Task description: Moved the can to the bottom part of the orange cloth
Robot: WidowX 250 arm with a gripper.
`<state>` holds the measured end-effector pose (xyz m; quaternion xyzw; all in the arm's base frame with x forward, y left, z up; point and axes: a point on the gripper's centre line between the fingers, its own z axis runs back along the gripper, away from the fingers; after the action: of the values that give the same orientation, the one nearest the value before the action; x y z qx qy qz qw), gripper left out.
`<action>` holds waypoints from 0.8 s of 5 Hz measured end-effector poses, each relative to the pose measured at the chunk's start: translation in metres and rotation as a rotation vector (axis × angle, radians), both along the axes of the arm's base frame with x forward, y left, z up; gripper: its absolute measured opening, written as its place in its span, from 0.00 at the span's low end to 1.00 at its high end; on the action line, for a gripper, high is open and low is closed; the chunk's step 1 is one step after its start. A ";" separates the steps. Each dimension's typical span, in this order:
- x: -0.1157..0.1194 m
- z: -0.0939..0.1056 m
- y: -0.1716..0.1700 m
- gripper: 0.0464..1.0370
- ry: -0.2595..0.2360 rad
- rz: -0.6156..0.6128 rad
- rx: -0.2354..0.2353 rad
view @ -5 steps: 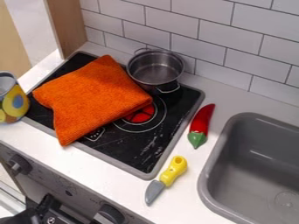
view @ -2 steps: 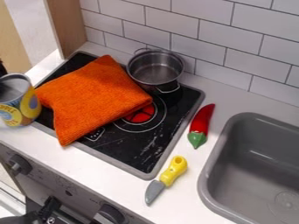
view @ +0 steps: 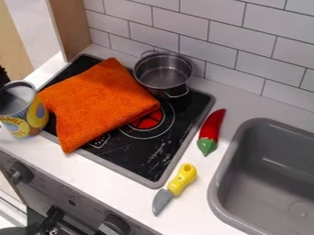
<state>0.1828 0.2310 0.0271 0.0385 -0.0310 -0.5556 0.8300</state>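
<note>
Well, the black gripper shows at the left edge of the view, just behind the can; whether it stands wide, narrow or clamped on the can, I cannot tell. That open-topped can is immediately below the gripper in the view, beside the left edge of the orange cloth; whether they touch is unclear. White counter lies below the gripper and stretches rightward, framing a black stovetop with ring markings and pale scuffs. The cloth covers much of the stovetop's side nearer the gripper, while a metal pot sits beyond it. Farther right from the gripper come the red pepper, the yellow-handled knife and the grey sink. Pale wall tiles with dark joints rise behind. As for labels, the can's yellow wrap has dark lettering and a blue oval.
</note>
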 end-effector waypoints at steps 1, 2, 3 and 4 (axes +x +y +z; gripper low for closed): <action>-0.002 -0.001 -0.007 0.96 0.014 -0.009 -0.013; -0.005 -0.001 -0.014 0.96 0.037 -0.004 -0.015; -0.009 -0.005 -0.024 0.96 0.046 0.005 -0.028; -0.010 -0.008 -0.034 0.96 0.053 0.019 -0.063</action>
<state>0.1733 0.1973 0.0186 -0.0022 -0.0263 -0.5474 0.8365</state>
